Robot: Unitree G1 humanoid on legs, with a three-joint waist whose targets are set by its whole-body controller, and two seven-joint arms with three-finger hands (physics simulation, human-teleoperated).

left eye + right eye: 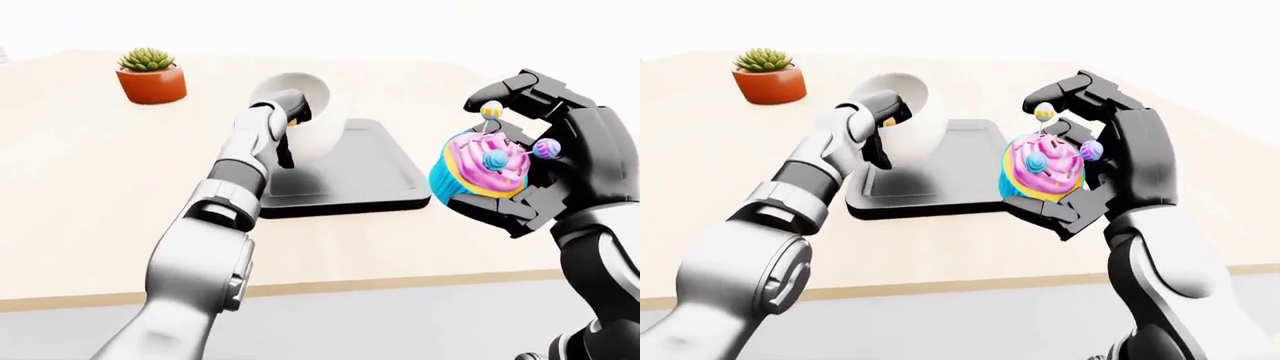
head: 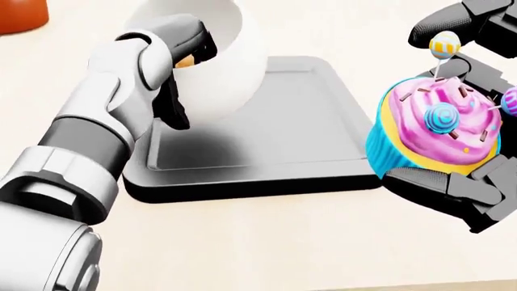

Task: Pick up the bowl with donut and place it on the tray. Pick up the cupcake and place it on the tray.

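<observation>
Fingers first: the dark fingers (image 2: 432,185) of the right hand (image 1: 545,169) were curled around the cupcake (image 2: 432,130), one digit arched over its candy toppers and another wrapped under its blue wrapper, while the left hand (image 2: 182,57) clasped the white bowl (image 2: 226,60), fingers over the rim and a dark digit pressed down its outer wall.

The pale wooden table (image 1: 90,187) filled the scene in the left-eye view. On it lay the grey tray (image 2: 266,133), empty. The bowl hung tilted above the tray's ten o'clock corner in the head view, not yet resting on it. A sliver of orange inside the rim, likely the donut (image 2: 187,61), showed beside the gripping finger. The cupcake was held clear of the table at the tray's three o'clock side. A potted succulent (image 1: 150,73) stood well apart at the table's eleven o'clock in the left-eye view.

As an onlooker might judge it, the bowl's placement was the step in hand. It would go best if the bowl were levelled before descending, so the donut stayed inside, then lowered onto the tray's nine o'clock half. That would leave bare tray toward three o'clock for the cupcake. The fingers should release only once the base sat flat.
</observation>
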